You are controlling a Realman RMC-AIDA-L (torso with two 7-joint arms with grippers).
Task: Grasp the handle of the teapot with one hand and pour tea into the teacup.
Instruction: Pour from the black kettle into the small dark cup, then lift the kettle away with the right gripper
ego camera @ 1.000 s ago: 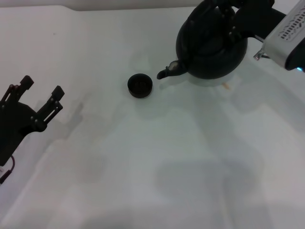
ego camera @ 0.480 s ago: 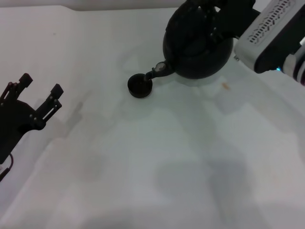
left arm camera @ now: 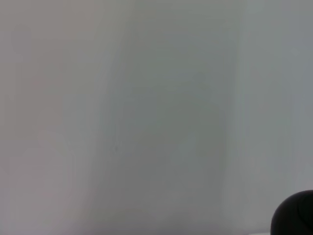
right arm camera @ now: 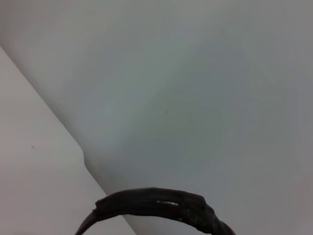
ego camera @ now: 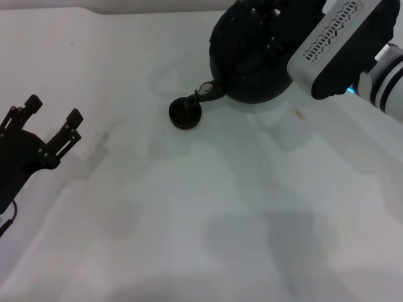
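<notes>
Left gripper (ego camera: 53, 119) parked at table's (ego camera: 189, 220) left edge, fingers spread, holding nothing, well apart from the work. Teacup (ego camera: 185, 114) mid-table; spout (ego camera: 203, 93) tip sits right over its rim. Teapot (ego camera: 249, 53) tilted spout-down, long axis pointing left toward cup. Right gripper at handle (right arm camera: 161, 204); fingers closed on it, holding it.

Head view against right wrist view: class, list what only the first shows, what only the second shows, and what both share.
Only the head view shows the teapot tilted with its spout over the teacup, the right tool at the pot's top, and the left tool open, off to the left. Only the right wrist view shows the handle close up, a dark ribbed arc. Both share the pale table.
</notes>
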